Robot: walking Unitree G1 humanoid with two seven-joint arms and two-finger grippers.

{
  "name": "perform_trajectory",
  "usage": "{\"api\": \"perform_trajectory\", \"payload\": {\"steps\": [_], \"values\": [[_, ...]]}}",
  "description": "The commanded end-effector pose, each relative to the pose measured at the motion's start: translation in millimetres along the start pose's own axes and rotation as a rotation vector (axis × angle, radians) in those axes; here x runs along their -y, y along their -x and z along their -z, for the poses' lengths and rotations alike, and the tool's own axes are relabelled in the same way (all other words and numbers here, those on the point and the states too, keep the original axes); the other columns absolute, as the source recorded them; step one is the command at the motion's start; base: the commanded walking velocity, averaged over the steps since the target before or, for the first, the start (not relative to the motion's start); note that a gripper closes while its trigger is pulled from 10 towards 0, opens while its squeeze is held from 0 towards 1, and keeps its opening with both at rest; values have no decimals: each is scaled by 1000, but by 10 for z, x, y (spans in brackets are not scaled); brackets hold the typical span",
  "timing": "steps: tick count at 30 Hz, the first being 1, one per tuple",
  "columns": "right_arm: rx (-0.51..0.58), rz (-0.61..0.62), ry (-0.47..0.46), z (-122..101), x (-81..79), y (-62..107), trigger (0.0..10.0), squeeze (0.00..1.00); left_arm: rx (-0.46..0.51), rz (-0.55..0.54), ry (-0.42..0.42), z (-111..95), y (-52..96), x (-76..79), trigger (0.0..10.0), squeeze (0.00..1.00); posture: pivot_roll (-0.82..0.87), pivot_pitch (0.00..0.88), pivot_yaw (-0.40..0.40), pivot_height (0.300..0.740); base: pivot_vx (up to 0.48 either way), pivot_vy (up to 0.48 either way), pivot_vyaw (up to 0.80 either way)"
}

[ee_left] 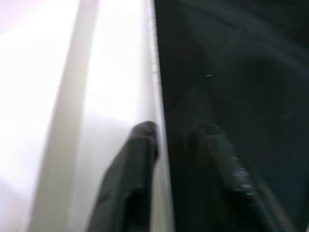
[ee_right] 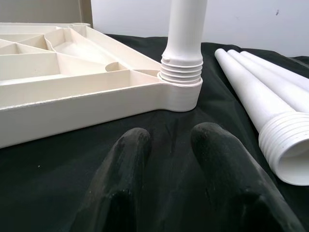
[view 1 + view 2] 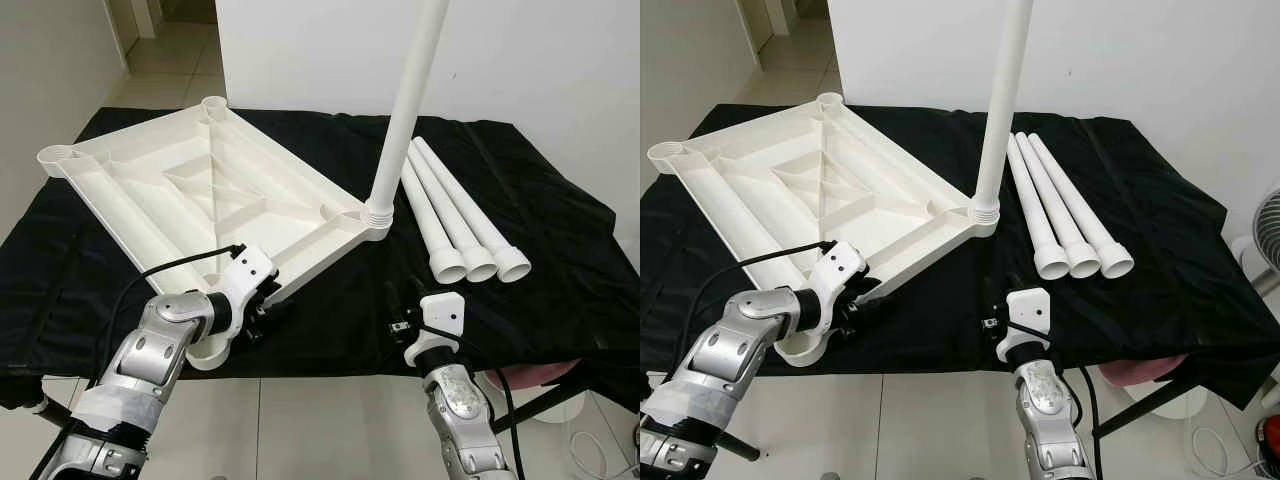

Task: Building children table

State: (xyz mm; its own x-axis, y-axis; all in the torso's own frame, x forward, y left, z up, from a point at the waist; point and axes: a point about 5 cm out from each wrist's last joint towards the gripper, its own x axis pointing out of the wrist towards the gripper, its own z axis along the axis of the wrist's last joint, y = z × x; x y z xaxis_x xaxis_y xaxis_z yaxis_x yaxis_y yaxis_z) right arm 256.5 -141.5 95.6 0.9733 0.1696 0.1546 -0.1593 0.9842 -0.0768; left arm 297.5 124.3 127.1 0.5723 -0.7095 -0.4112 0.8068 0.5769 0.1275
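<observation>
The white plastic tabletop (image 3: 200,190) lies upside down, ribbed underside up, on the left part of a black cloth (image 3: 540,270) that covers a work surface. One white table leg (image 3: 405,110) stands upright, screwed into the corner socket (image 3: 376,218) on the tabletop's right. Just right of it, three loose table legs (image 3: 460,220) lie side by side on the cloth, touching one another, threaded ends toward the near edge.

The left gripper (image 1: 176,145) is at the tabletop's near edge, one black finger (image 1: 130,164) inside the white rim and the other outside over the cloth, so the fingers straddle the rim, slightly open. The right gripper (image 2: 166,145) hovers low over the cloth near the front edge, in front of the upright leg, its fingers slightly apart and holding nothing.

Pale floor tiles (image 3: 180,60) show beyond the far left corner.
</observation>
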Motion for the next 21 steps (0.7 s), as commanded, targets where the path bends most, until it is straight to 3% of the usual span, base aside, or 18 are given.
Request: {"api": "perform_trajectory", "payload": {"steps": [1,3,10,18,19,20,21], "values": [[-17,0,5,38,3,18,10000,0,-42,-129,28,70,-60,-3,0,0,-55,0,-36,740,0,0,0],[-17,0,5,38,3,18,10000,0,-42,-129,28,70,-60,-3,0,0,-55,0,-36,740,0,0,0],[-14,3,4,29,1,5,10000,0,48,-106,46,-235,-444,226,0,0,-62,0,-32,740,0,0,0],[-12,6,2,28,-9,0,10000,0,68,-145,39,-372,-613,260,0,0,-67,0,-26,740,0,0,0],[-12,6,3,27,-13,-2,10000,0,78,-157,38,-407,-628,252,3412,0,-73,0,-22,740,0,0,0],[-11,7,4,27,-14,-3,10000,0,88,-161,34,-434,-633,247,4157,0,-73,0,-22,740,0,0,0],[-11,8,5,26,-12,-3,10000,0,98,-163,23,-458,-629,241,10000,0,-73,0,-22,740,0,0,0]]}}
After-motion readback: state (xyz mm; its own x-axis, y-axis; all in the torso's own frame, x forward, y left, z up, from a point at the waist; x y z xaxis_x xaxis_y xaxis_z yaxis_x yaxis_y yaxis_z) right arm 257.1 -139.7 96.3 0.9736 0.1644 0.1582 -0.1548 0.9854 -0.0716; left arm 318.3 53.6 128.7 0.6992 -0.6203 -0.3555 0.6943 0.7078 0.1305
